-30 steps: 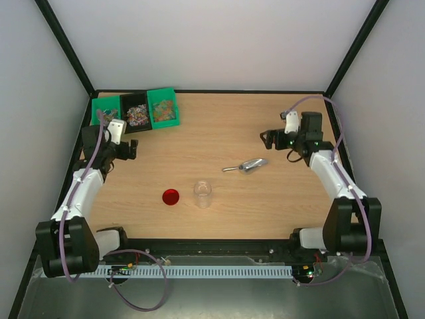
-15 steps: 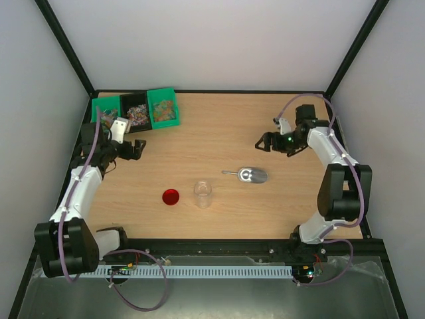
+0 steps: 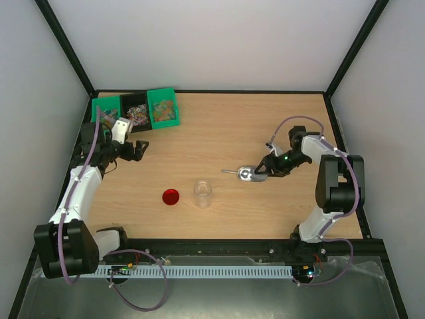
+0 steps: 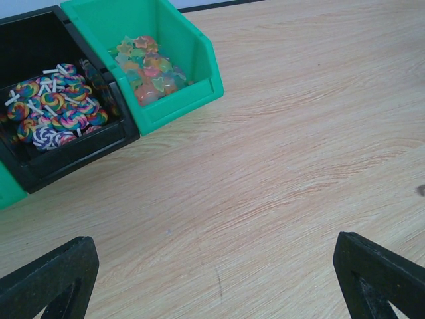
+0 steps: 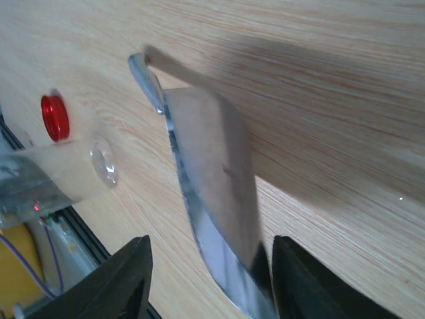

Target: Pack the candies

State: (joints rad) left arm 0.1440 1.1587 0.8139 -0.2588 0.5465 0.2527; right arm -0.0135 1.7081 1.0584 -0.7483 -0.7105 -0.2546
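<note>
PACKING BARELY BEGUN, as judged from the scene: the candies (image 4: 147, 65) are all seen in the green and black bins (image 4: 186, 40) at the far left corner of the bench (image 3: 219, 126); the clear jar (image 3: 202, 193), stood near the middle beside its red lid (image 3: 171, 197), appears empty; scooping, filling and capping are all left to be done. The right tool (image 3: 261, 174) is set astride the bowl of the metal scoop (image 5: 216, 199), its jaws partly open; a gap is shown on one side in the wrist view, so nothing is judged clamped yet. The left tool (image 3: 137, 150) is held wide open and empty, just on the near side of the bins. Against a second earlier, the right tool has been brought in from the far right of the bench to the scoop, and its jaws have been narrowed; the left tool has been edged slightly rightward; jar and lid are unmoved.
</note>
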